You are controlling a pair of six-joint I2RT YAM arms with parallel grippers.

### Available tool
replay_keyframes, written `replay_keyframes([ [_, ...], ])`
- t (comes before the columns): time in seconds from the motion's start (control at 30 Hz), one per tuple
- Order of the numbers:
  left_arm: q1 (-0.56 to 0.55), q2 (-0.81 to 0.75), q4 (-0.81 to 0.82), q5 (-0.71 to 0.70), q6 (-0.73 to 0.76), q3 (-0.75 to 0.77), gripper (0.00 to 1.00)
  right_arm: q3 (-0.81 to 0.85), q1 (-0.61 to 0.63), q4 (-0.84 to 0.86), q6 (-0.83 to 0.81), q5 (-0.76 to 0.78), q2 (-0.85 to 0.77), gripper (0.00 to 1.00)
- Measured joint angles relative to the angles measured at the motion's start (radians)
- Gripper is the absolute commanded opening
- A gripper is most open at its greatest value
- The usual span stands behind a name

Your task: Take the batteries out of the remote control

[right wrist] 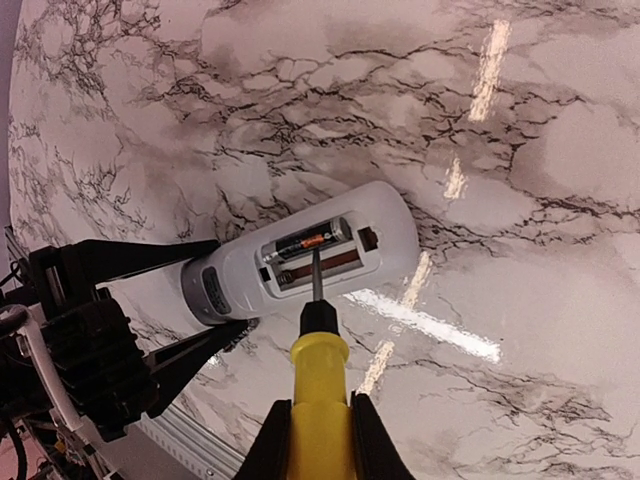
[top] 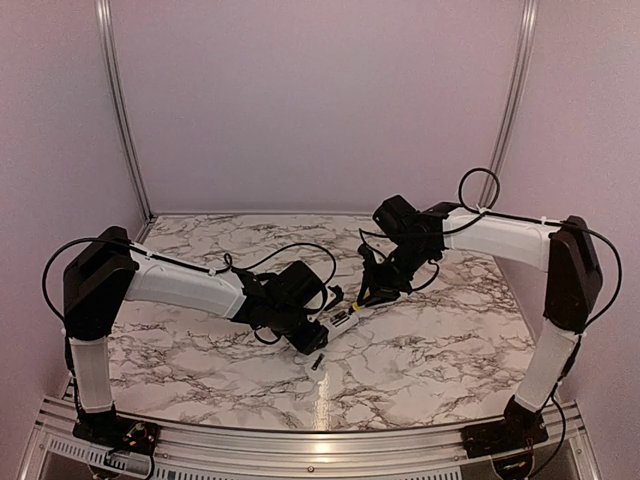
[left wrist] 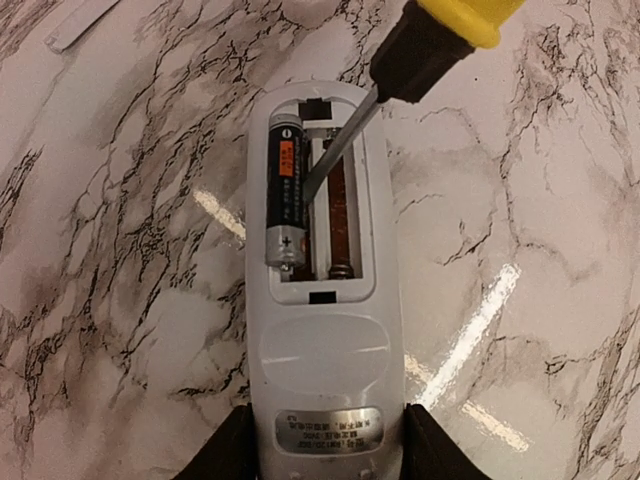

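**A:** Left gripper (left wrist: 335, 445) first. How do the jaws stand?

**B:** Partway apart and clamped on the label end of the remote (left wrist: 325, 350), with one finger (left wrist: 228, 455) on each long side. The open compartment (left wrist: 340, 215) faces up at the wrist camera.

**A:** And the batteries?

**B:** One battery (left wrist: 285, 190) lies lengthwise in the left bay. The right bay shows only its metal contacts. From overhead, a small dark piece (top: 316, 362) lies on the table (top: 180, 350) just in front of the left gripper — too small to name.

**A:** What about the right side?

**B:** The right gripper (right wrist: 320, 450) has its jaws nearly together, pinched on the yellow handle of the screwdriver (right wrist: 319, 345). The shaft slants down into the compartment. Its tip sits beside the battery, on the side toward the bare bay. Whether it touches or stops just short, I cannot tell.

**A:** How much room is there around it?

**B:** The remote is about mid-table, well apart from the back and side walls and nearer the front rail (top: 300, 440). The two wrists crowd it, one on either side, and marble lies open beyond its far end. A white strip (left wrist: 85, 25) lies on the marble well apart from the remote — at the top left corner of the left wrist view.
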Motion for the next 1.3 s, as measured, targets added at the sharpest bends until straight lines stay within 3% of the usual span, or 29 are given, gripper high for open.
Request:
replay_keyframes([
  [1.3,-0.002,0.025,0.027,0.034,0.000,-0.008,0.00,0.153,-0.002,-0.141,-0.024,0.076,0.009,0.00],
])
